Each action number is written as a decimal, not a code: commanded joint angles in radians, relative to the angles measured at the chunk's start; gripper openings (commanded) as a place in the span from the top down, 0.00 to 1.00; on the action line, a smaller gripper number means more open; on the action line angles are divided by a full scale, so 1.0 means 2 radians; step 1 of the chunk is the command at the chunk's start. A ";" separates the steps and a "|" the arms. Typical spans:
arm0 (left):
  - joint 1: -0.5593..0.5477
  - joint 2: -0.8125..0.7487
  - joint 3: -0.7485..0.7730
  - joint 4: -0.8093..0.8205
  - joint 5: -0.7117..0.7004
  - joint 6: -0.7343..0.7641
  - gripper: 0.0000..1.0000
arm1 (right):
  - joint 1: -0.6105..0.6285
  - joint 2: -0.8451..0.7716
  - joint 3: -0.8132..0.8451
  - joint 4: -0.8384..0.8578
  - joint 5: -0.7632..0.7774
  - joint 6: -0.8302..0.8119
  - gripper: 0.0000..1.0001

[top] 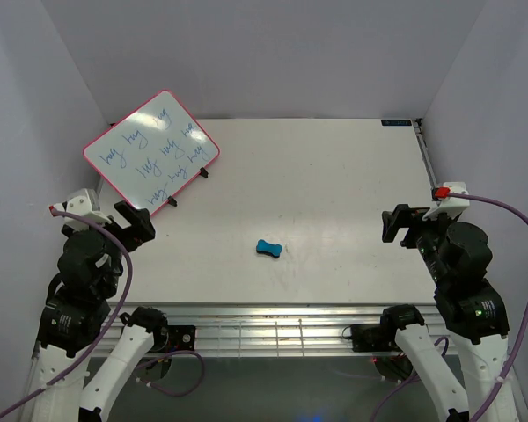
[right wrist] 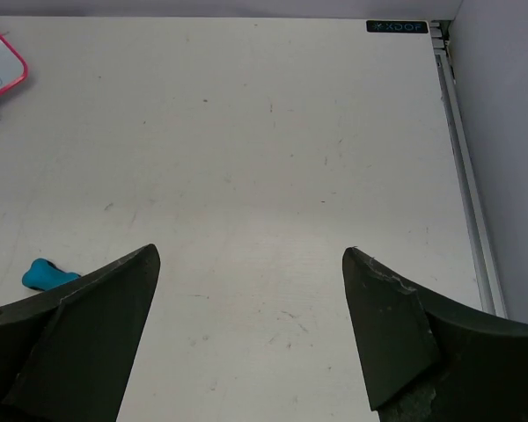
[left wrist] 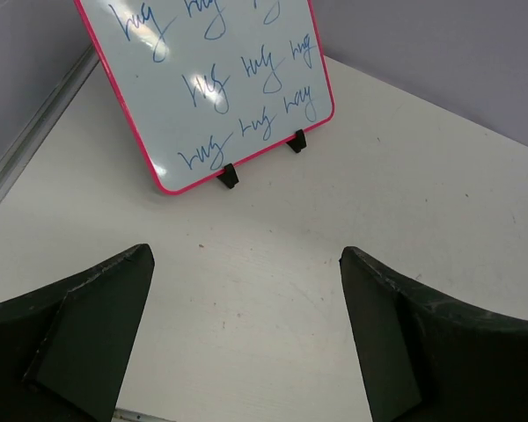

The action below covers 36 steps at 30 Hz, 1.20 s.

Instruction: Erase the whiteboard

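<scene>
- Table [top: 334, 193]: the pale top you're working over, walled in on three sides.
- Whiteboard [top: 150, 151]: far-left corner, leaning tilted on its stand, pink rim, blue handwriting all over its face. You'll see it dead ahead in the left wrist view.
- Your left claw [left wrist: 246, 255]: jaws wide apart, nothing between them, hanging over bare table just short of the whiteboard.
- Your right claw [right wrist: 251, 252]: also spread open and holding nothing, at the right side of the table, well apart from the whiteboard.
- Eraser [top: 267, 249]: small, blue, bone-shaped, lying flat near the middle of the table between both claws, touched by neither.
- Stand feet [left wrist: 229, 176]: two black clips under the board's lower edge.
</scene>
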 commanded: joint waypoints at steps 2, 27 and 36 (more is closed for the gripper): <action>0.002 -0.007 0.017 0.005 0.004 -0.001 0.02 | 0.004 0.001 0.003 0.014 0.008 -0.002 0.10; 0.005 0.206 -0.033 0.222 0.188 -0.018 0.02 | 0.005 -0.028 -0.090 0.107 -0.177 0.024 0.10; 0.293 0.335 -0.008 0.269 0.255 -0.050 0.02 | 0.005 -0.054 -0.119 0.140 -0.283 0.028 0.10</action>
